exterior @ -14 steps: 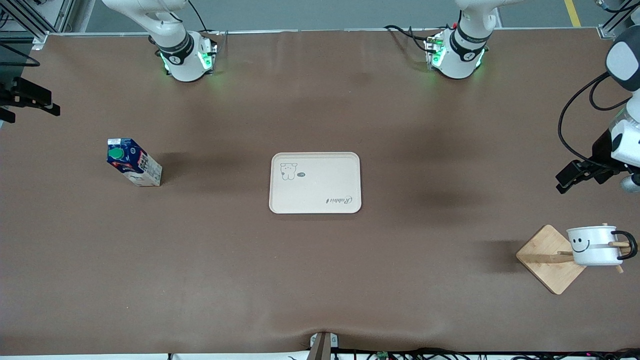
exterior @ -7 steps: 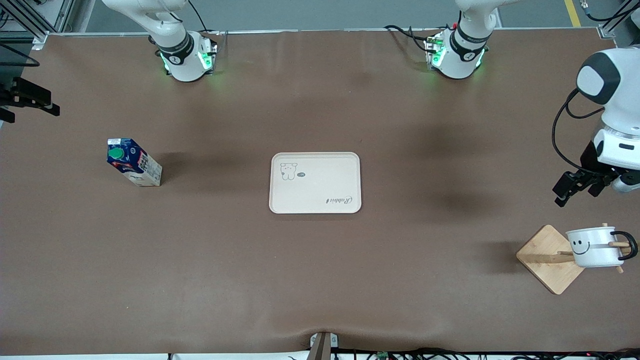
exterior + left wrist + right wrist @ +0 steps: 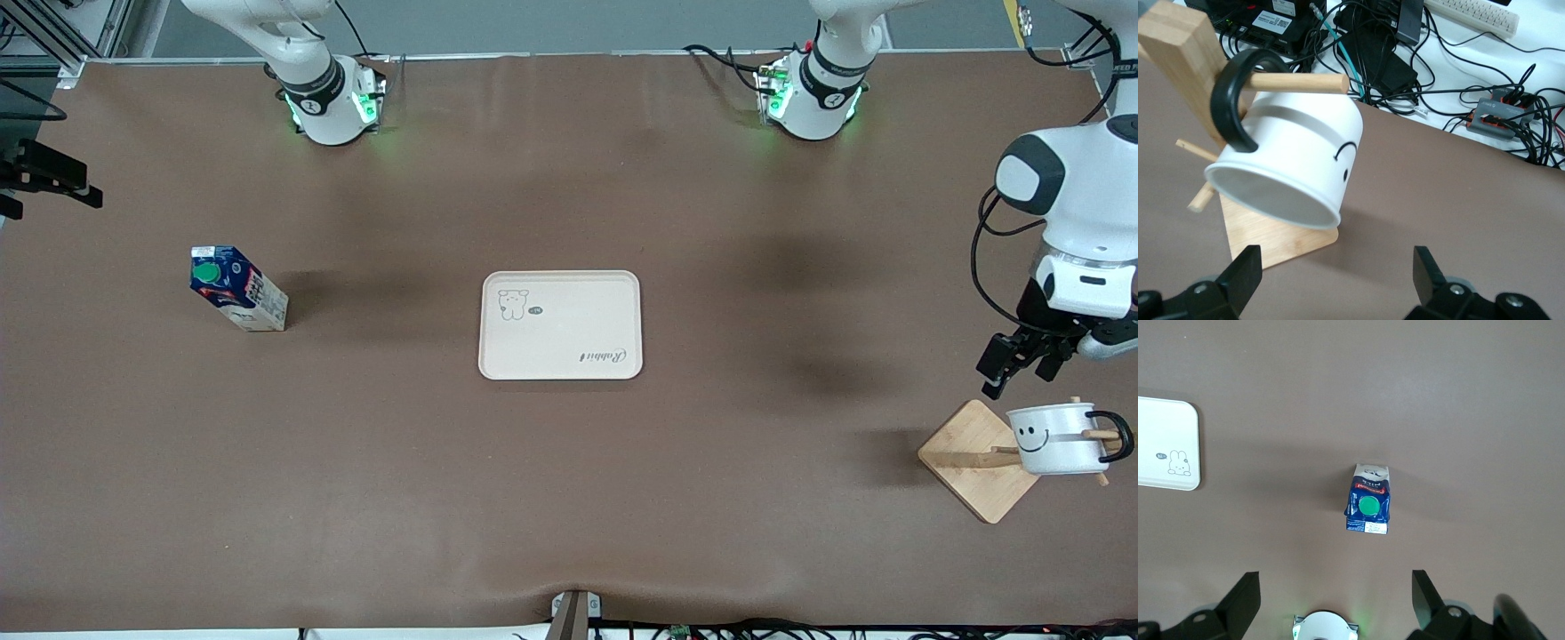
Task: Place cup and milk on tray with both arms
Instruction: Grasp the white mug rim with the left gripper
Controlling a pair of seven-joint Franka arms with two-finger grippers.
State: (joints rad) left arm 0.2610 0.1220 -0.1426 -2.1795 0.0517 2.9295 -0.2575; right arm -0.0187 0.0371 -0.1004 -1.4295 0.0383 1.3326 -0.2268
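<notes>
My left gripper [image 3: 1013, 364], fingers wide and empty, nears the cup [image 3: 1053, 437] at the bench edge; a careless pull could topple its wooden stand [image 3: 976, 462]. Right gripper [image 3: 1331, 603], open, waits over the milk [image 3: 1368, 507].

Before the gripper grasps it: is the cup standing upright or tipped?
Tipped: the cup hangs by its handle on a wooden peg, mouth facing sideways and down.

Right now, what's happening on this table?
Nothing is gripped yet. The left gripper, fingers open, hangs close by the cup, which hangs by its handle on a peg of the wooden stand at the left arm's end. The right gripper, also open, is high above the milk, which stands upright at the right arm's end. The tray lies mid-table with nothing on it.
</notes>
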